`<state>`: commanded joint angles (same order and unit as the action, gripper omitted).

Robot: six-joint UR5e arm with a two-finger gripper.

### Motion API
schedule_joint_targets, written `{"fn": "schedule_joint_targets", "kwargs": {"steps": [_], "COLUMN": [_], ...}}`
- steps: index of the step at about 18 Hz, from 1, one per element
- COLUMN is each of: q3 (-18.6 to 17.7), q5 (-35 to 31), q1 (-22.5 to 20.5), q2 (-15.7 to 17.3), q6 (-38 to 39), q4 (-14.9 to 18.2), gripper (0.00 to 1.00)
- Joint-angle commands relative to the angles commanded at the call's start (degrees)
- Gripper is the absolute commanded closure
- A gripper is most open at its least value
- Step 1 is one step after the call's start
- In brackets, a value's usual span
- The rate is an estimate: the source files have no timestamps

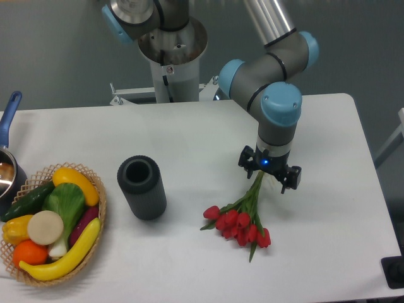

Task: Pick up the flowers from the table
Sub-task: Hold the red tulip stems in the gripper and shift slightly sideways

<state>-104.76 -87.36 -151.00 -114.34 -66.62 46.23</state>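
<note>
The flowers point(240, 222), a small bunch of red tulip buds on green stems, lie on the white table point(189, 132) right of centre. The buds point toward the front edge and the stems run up and back. My gripper point(269, 172) is directly over the top end of the stems, pointing straight down. The stem ends disappear under it between its two black sides. The fingertips are visible and spread wide open, so they are not closed on the stems. The buds look to be resting on the table.
A dark cylinder point(142, 187) lies left of the flowers. A wicker basket point(95, 218) of colourful vegetables sits at the front left. A pot with a blue handle point(9, 113) is at the left edge. The arm's base point(172, 53) stands behind the table.
</note>
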Motion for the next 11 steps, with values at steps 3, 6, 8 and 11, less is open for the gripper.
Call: {"fn": "schedule_joint_targets", "kwargs": {"steps": [3,6,8,11], "q3": [-0.09,0.17,0.53,0.7], "q5": [0.0,-0.09,-0.09,-0.09], "q1": [0.18,0.71,0.79,0.71], "q2": [-0.79,-2.37,-2.64,-2.73], "q6": [1.05,1.41,1.32,0.79], "q4": [0.0,-0.09,0.0,0.0], "gripper": [0.0,0.0,0.0,0.26]}}
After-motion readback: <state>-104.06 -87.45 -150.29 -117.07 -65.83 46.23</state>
